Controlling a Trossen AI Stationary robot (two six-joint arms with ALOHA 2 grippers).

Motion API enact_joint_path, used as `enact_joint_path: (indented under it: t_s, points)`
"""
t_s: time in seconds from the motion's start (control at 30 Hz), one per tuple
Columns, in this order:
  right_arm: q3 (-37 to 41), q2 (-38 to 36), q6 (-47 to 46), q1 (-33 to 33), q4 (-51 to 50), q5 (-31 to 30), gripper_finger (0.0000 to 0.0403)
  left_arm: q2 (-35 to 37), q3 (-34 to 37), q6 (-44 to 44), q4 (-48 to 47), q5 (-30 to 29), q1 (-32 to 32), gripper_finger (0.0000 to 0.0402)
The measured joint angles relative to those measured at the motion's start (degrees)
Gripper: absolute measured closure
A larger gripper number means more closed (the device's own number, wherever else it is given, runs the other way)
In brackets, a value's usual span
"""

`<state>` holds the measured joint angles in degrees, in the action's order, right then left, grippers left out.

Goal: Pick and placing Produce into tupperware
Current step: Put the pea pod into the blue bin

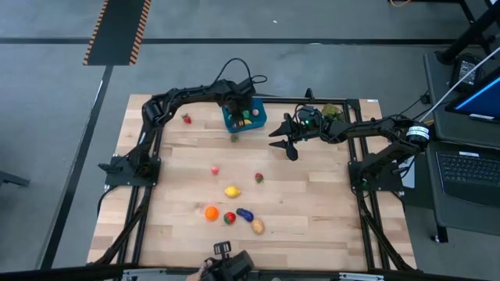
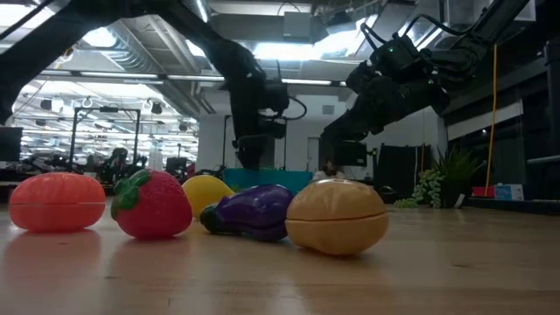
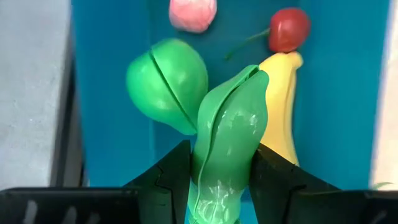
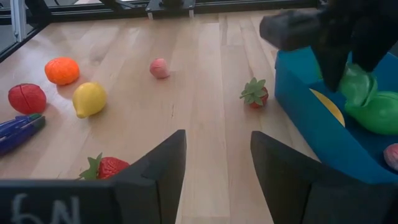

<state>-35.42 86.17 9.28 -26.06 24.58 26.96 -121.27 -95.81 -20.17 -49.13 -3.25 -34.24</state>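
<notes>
In the high view, the left gripper point(image 1: 241, 117) hangs over the blue tupperware point(image 1: 256, 121) at upper centre of the wooden counter point(image 1: 312, 203), while the right gripper point(image 1: 286, 140) hovers just right of the box, jaws apart, holding nothing. Loose produce is scattered below: a strawberry point(image 1: 187, 119) at upper left, a pink piece point(image 1: 215, 169), another strawberry point(image 1: 258, 178), a lemon point(image 1: 232, 190), an orange point(image 1: 211, 212), a red piece point(image 1: 229, 218), an eggplant point(image 1: 245, 214) and a potato point(image 1: 257, 226). The low view puts that lower cluster up close: the orange point(image 2: 58, 202), a strawberry point(image 2: 151, 205), lemon point(image 2: 208, 192), eggplant point(image 2: 251, 213) and potato point(image 2: 337, 216) lie in a row, with the box's blue rim point(image 2: 262, 178) far behind under the arms, and a lit hall with a potted plant point(image 2: 442, 185) beyond. The left wrist view shows the grip: the jaws are clamped on a green pepper point(image 3: 230, 140) above the box floor point(image 3: 112, 93), where a second green piece point(image 3: 166, 84), a banana point(image 3: 281, 106), a cherry point(image 3: 289, 29) and a pink piece point(image 3: 193, 14) already lie. The right wrist view shows its own fingers point(image 4: 163, 168) spread, the box wall point(image 4: 311, 124) at right, and a strawberry point(image 4: 255, 93) on the boards just beside it.
</notes>
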Motion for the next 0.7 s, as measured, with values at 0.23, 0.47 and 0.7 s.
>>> enact_joint_path:
  t_s: [0.23,0.47,0.7]
  points:
    - [0.00,0.00,0.00,0.00,0.00,-0.01,0.0220,-1.06,0.07,-1.02,0.26,0.02,-0.72,0.0280]
    - [0.00,0.00,0.07,0.00,0.00,0.00,0.0220,-1.06,0.07,-1.44,0.22,0.00,-0.74,0.0280]
    - [0.00,0.00,0.11,0.00,0.00,0.00,0.0220,-1.02,0.07,-1.39,0.22,-0.44,-0.74,0.0202]
